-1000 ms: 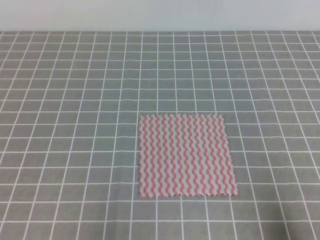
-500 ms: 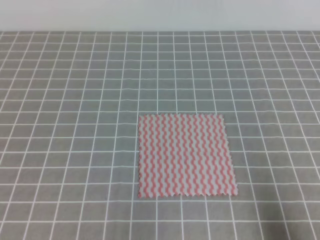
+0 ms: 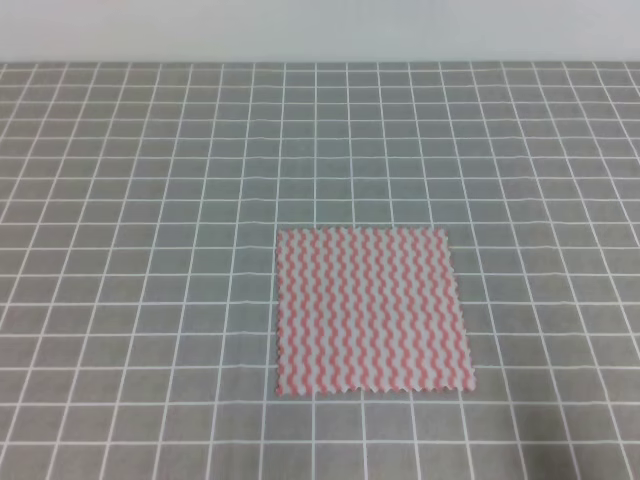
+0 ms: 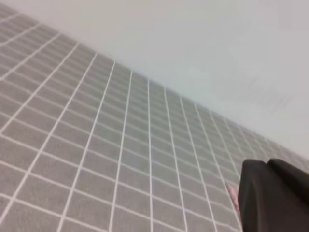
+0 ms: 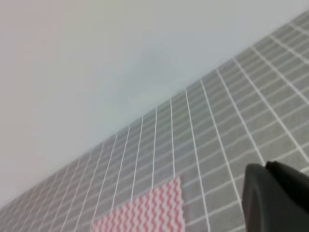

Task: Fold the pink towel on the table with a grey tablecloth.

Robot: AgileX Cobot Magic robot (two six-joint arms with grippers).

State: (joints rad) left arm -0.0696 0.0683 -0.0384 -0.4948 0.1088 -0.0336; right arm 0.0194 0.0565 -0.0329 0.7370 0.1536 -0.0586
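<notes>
Left gripper [image 4: 273, 195] and right gripper [image 5: 275, 195] aloft, above table [image 3: 150, 200].

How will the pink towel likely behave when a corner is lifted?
The pink towel lies dead flat on the grey tablecloth and looks thin, so it will probably droop rather than hold its shape. It looks light, so it may drag or slide. With so little thickness, pinching one edge may be fiddly.

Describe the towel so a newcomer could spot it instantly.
The table with a grey tablecloth, gridded in thin white lines, fills the high view. Right of centre, toward the near edge, the pink towel lies flat: a square with pink-and-white wavy stripes and zigzag edges, the only coloured thing there.
</notes>
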